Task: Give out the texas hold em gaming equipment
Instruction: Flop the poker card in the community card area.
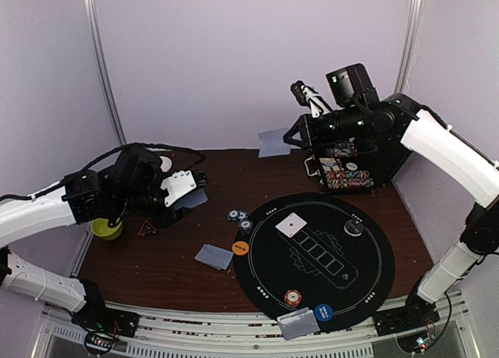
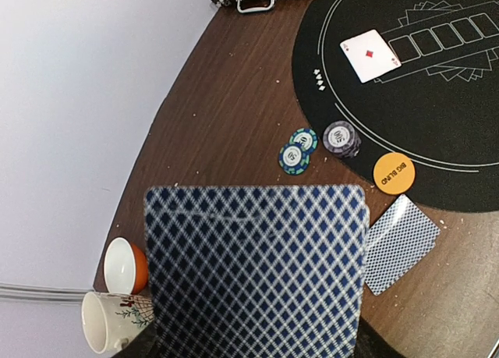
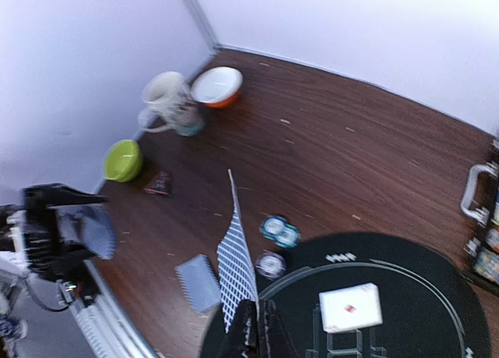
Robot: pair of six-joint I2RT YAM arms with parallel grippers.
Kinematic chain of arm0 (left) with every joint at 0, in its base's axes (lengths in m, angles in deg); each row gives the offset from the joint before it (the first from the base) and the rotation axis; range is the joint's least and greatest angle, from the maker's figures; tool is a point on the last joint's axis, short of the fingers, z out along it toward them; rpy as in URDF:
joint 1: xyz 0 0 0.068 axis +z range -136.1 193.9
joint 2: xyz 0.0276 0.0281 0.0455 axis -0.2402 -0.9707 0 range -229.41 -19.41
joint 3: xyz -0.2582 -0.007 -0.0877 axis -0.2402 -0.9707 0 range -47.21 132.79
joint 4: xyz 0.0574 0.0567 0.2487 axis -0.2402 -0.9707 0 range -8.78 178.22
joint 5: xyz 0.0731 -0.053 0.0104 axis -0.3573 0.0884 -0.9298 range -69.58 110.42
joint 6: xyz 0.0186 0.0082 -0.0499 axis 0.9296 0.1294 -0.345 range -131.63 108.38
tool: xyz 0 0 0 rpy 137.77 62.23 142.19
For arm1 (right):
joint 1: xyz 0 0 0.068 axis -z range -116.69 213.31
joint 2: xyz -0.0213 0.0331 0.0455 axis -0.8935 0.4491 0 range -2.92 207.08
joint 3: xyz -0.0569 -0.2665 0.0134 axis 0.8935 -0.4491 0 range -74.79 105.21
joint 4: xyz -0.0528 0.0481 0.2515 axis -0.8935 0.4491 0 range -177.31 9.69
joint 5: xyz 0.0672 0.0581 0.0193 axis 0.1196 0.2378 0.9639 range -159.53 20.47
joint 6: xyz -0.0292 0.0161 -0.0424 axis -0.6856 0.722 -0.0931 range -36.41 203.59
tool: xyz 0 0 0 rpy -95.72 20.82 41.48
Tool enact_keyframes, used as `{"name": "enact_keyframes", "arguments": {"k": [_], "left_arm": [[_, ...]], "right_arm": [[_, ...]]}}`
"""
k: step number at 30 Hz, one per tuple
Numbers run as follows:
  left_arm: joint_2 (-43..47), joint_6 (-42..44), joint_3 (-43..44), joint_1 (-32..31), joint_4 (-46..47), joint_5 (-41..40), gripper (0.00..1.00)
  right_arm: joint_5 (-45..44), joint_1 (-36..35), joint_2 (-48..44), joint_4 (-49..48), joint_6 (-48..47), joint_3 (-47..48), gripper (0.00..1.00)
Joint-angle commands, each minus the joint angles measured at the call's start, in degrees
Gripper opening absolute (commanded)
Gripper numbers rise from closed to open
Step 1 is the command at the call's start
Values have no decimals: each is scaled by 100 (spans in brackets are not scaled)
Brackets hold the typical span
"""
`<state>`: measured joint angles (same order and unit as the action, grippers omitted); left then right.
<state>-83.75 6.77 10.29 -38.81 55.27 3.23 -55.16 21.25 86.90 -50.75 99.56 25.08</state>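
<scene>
At the near rim of the round mat [image 1: 374,272] a face-down card [image 1: 298,323] lies just beside a blue disc [image 1: 324,313], with a striped chip [image 1: 292,298] close by, so this seat looks served.

A little farther, on the bare desk [image 1: 148,272] left of the mat, a second face-down card [image 1: 214,256] lies near the orange disc [image 1: 241,248] and a few chips [image 1: 234,215]. Over that same side hovers the left gripper [image 1: 187,196], its jaws clenched on a blue-backed card [image 2: 257,272]. The patterned back of this card faces the wrist camera, and it seems to be above the wood, not touching it.

In my judgement this card belongs with the second face-down card. The arm should bring it down low and level and set it just beside that card or partly over it. The jaws should release only when the card rests on the desk; otherwise it may flutter or flip. The path should keep away from the chips.

On the mat one face-up card [image 1: 291,225] lies at the first board slot.

Farthest, the right gripper [image 3: 257,331] is high near the chip case [image 1: 343,171], its jaws grasping a raised card [image 3: 234,256] by the right edge. It should probably hold back or serve the far seat, so that the two arms do not cross.
</scene>
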Motion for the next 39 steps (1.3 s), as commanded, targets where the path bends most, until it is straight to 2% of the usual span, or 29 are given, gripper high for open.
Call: {"name": "enact_keyframes", "arguments": {"k": [1, 5, 10, 15, 20, 26, 32, 39], "left_arm": [[104, 42, 8, 6, 306, -17, 60], [113, 42, 10, 6, 299, -4, 60], [122, 34, -8, 6, 306, -3, 60], [141, 41, -9, 5, 306, -36, 60], [149, 42, -8, 6, 289, -49, 60], [167, 42, 6, 6, 279, -64, 60], [149, 51, 10, 5, 275, -50, 60], [201, 59, -24, 6, 306, -52, 60]], "right_arm": [[-2669, 31, 136, 2098, -135, -319, 0], [-3551, 11, 504, 2686, 19, -728, 0], [-4767, -249, 1223, 3316, 221, -706, 0], [-5296, -781, 2119, 3579, 238, -758, 0], [-4824, -1100, 2855, 3321, 49, -948, 0], [-3484, -1238, 3195, 2689, -127, -1018, 0], [-3215, -1243, 3403, 2471, -188, -839, 0], [-3365, -1239, 3626, 2425, -318, -677, 0]]}}
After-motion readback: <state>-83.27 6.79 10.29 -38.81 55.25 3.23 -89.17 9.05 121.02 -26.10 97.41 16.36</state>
